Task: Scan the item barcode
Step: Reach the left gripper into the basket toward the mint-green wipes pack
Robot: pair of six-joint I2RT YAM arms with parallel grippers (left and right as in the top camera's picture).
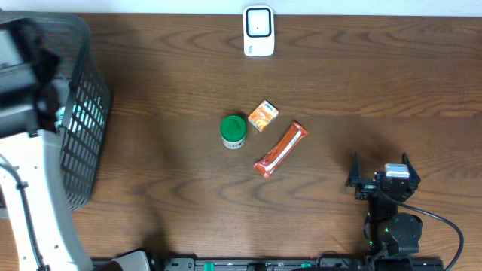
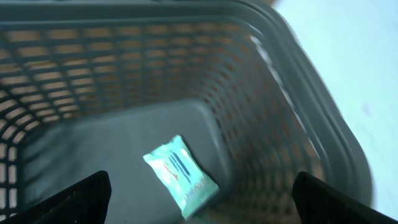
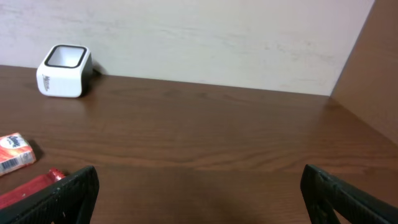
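**Item 1. Basket.** Grey mesh, at the far left of the table. The left arm reaches over it.

**Item 2. Left gripper.** It hangs above the basket's inside with its fingers set wide apart. Nothing is between them.

**Item 3. Teal packet.** It lies flat on the basket floor, directly below the spread fingers and touched by neither. Judged dealt with and deposited.

**Item 4. Green-lidded jar.** Upright near the table's middle, untouched.

**Item 5. Scanner.** A white unit at the table's far edge, well apart from both arms. Nothing is held up to it.

**Item 6. Orange box.** Just beside the jar, on its right and a little further back. No barcode can be made out from overhead.

**Item 7. Red bar.** A long wrapper lying at a diagonal, near the box but apart from it.

**Item 8. Right gripper.** Parked at the near right of the table, fingers fully apart and empty. It faces the scanner from a distance.

**Status.** One item is in the basket; three lie loose on the table, apparently unscanned. Judged partway through, and probably less than half done. Each loose item likely needs picking up, presenting barcode-first to the scanner, then dropping in the basket.
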